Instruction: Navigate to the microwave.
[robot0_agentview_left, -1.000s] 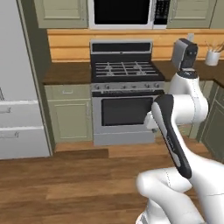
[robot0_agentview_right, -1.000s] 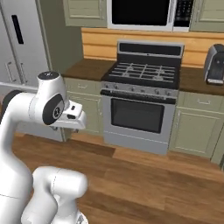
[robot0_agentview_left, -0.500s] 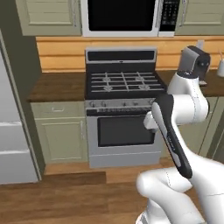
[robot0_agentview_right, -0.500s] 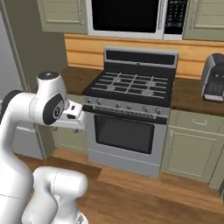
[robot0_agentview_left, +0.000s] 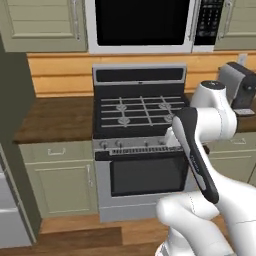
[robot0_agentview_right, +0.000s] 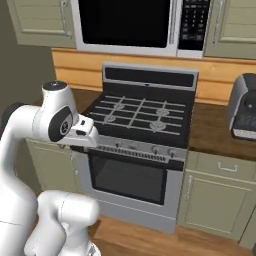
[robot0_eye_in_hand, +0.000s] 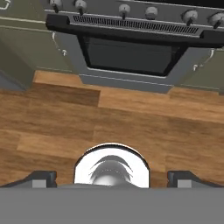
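Above the steel gas range (robot0_agentview_left: 142, 150), the microwave (robot0_agentview_left: 150, 25) hung between pale green cabinets, its button panel at the right. The tool (robot0_eye_in_hand: 111, 178) pointed down at the wooden floor (robot0_eye_in_hand: 109, 127) before the oven door, its tips set wide apart and holding nothing.

Counter and floor
Wood counter (robot0_agentview_left: 57, 119) flanks the range (robot0_agentview_left: 142, 150); grey appliance (robot0_agentview_right: 244, 106) at its right end. Plank floor (robot0_eye_in_hand: 109, 127) below.
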